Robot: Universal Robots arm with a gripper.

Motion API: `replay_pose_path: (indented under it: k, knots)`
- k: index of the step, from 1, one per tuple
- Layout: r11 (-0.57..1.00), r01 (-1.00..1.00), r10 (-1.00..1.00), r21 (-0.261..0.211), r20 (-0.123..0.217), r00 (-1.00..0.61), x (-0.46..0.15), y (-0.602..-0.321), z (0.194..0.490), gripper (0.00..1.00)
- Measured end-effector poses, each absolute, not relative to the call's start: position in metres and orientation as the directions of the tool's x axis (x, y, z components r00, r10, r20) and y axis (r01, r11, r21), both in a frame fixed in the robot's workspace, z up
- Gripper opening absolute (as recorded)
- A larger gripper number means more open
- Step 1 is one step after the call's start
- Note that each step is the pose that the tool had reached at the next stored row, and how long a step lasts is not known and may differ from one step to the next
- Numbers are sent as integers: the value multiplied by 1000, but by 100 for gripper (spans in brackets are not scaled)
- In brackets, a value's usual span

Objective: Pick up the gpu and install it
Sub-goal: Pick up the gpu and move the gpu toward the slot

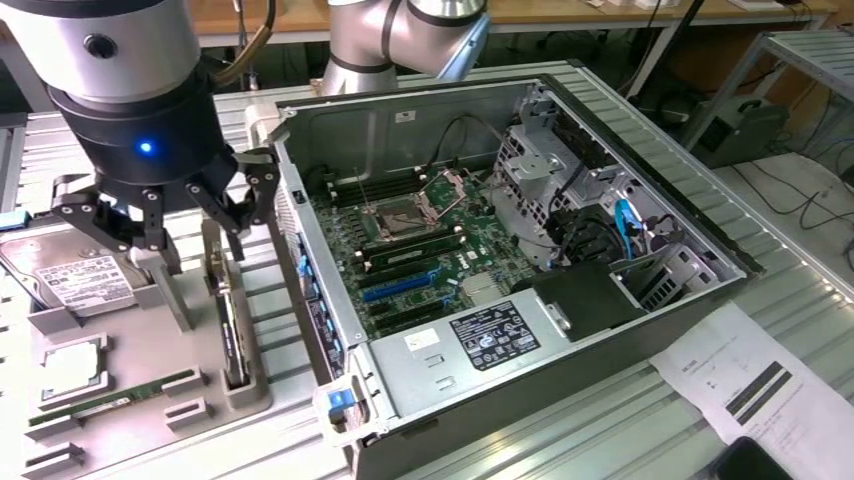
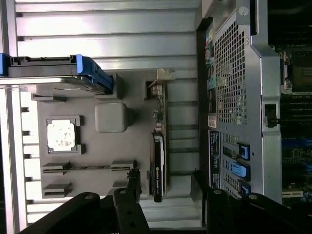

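Wide-spread claw (image 1: 202,262) straight above upright gpu (image 1: 232,335)

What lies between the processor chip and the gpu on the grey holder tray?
A plain grey raised block stands between the processor chip and the gpu, as the wrist view shows.

No legible text anywhere, power supply label (image 1: 491,338) black with white print too small to read, hard drive (image 1: 64,272) sticker likewise, printed sheet (image 1: 747,378) unreadable, green mark on the gpu (image 2: 158,158) edge, wording blurred
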State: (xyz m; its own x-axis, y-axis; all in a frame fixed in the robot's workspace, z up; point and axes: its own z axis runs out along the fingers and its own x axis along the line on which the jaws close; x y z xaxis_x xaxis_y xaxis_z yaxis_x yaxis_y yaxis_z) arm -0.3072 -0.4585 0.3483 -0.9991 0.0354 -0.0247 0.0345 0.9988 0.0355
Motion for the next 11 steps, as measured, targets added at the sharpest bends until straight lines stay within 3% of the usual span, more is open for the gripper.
replay_pose_path:
  k: [11]
  knots:
    - [1000, 0, 0, 22, -25, -1000, -307, -455, 331, 54]
